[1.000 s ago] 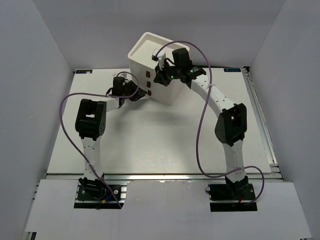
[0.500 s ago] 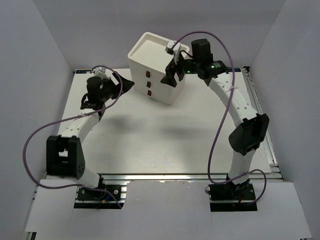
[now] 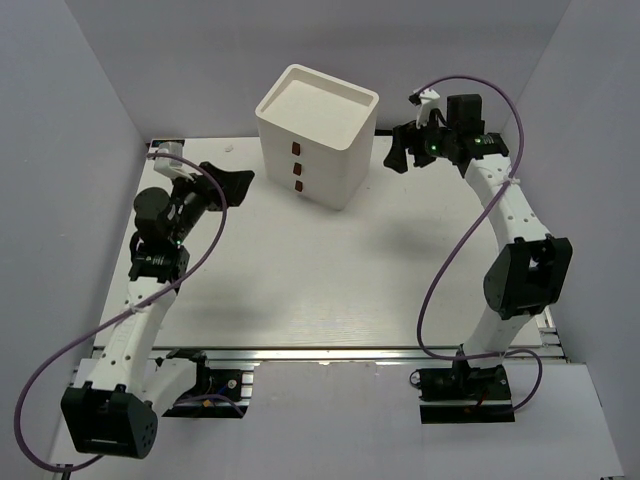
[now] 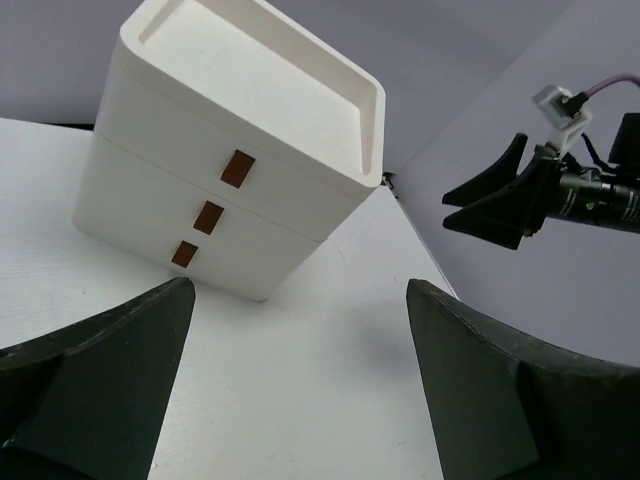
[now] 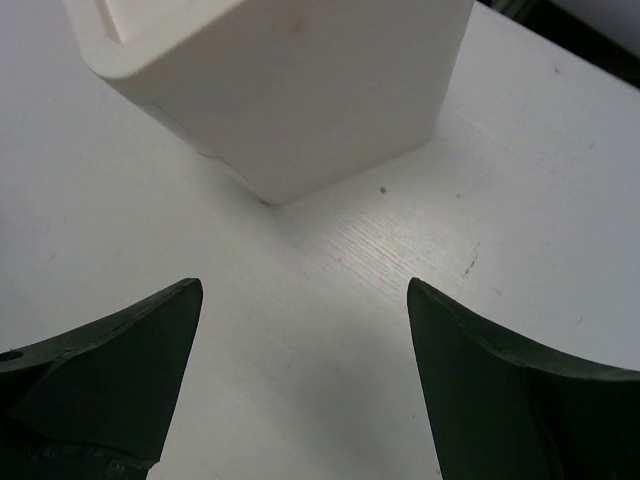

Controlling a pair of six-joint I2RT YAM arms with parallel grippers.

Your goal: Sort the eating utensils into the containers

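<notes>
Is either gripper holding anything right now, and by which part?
Nothing is held. Left gripper and right gripper are open, empty, apart from the drawer unit.

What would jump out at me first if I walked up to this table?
A boxy white drawer unit stands at the far middle of the table, its three drawers shut, each with a small dark red pull. The left gripper and right gripper hang on either side of it, both open and empty. No cutlery shows anywhere.
</notes>
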